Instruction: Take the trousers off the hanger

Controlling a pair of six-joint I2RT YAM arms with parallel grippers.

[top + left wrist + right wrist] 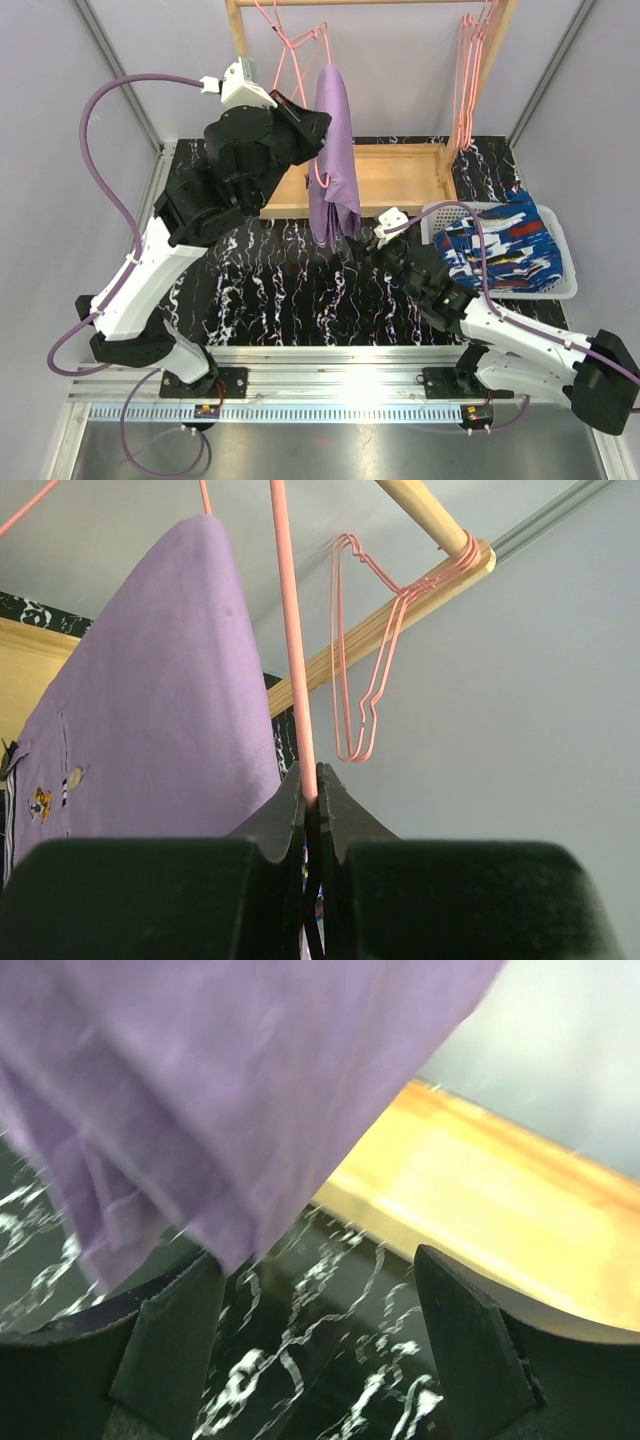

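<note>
**Asker:** What does the overhead view give you?

**Robot:** The plain lilac purple cloth trousers [335, 150] hang folded over a thin pink wire hanger [322, 178] on the pale wooden rack [400, 175]. My left gripper [315, 125] is up at the hanger, and my right gripper [375, 238] sits low near the hem. The dark blue cloth trousers with white and red streaks [505, 245] lie in the white plastic basket [568, 282], on no hanger.

**Asker:** And your left wrist camera?

**Robot:** My left gripper [312, 785] is pinched tight on the hanger's [290, 630] wire, with the lilac trousers [170, 680] just beside it. I think that grip is there to steady the hanger against a pull.

**Asker:** Your right wrist?

**Robot:** My right gripper [320, 1330] is spread wide with nothing in it. The lilac trousers [230, 1090] hang just above it, over the black white-veined table [300, 1370]. I judge it waits low so it can take the hem and draw the cloth off.
</note>
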